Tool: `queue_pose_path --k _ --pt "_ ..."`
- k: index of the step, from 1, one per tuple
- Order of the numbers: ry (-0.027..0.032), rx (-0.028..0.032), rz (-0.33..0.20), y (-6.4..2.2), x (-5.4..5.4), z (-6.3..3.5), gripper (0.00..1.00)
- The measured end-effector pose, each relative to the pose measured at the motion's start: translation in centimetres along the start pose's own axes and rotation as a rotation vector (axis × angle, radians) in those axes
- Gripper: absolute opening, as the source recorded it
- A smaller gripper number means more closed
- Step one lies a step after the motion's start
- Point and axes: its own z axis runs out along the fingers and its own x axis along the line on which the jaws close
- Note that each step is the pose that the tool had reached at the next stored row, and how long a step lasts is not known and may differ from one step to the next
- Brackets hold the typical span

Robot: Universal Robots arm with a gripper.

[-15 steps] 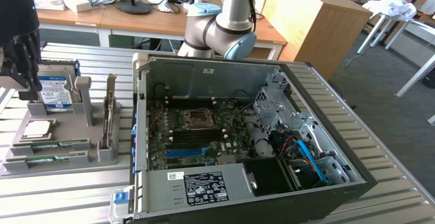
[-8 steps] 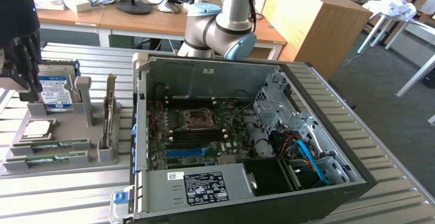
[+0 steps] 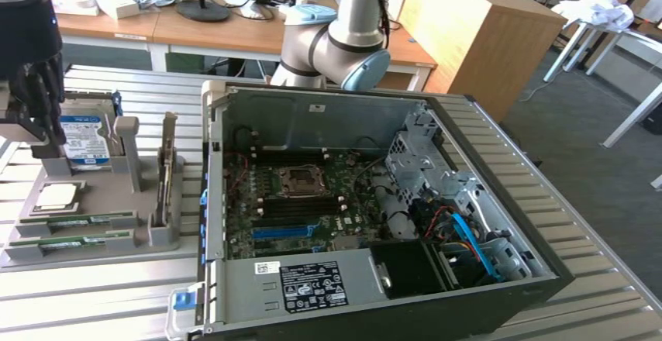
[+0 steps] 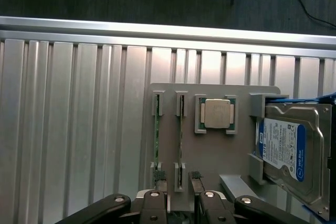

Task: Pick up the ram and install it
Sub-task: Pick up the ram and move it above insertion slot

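Slatted table [image 4: 73,129]: the ram [image 4: 181,140] lies in its holder [image 4: 210,156], seemingly untouched; the gripper [image 4: 178,179] hovers above, jaws part open, empty.

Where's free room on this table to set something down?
Bare table slats in front of the holder, and beside the case at the exterior view's right. Crowded: the holder, with ram sticks, chip and drive under the gripper.

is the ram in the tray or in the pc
In the tray: two ram sticks lie in its slots, beside the chip.
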Motion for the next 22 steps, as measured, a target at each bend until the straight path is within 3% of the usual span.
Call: queue_pose_path --k 22 --pt "0.0 -0.0001 0.0 -0.04 0.0 1.85 0.3"
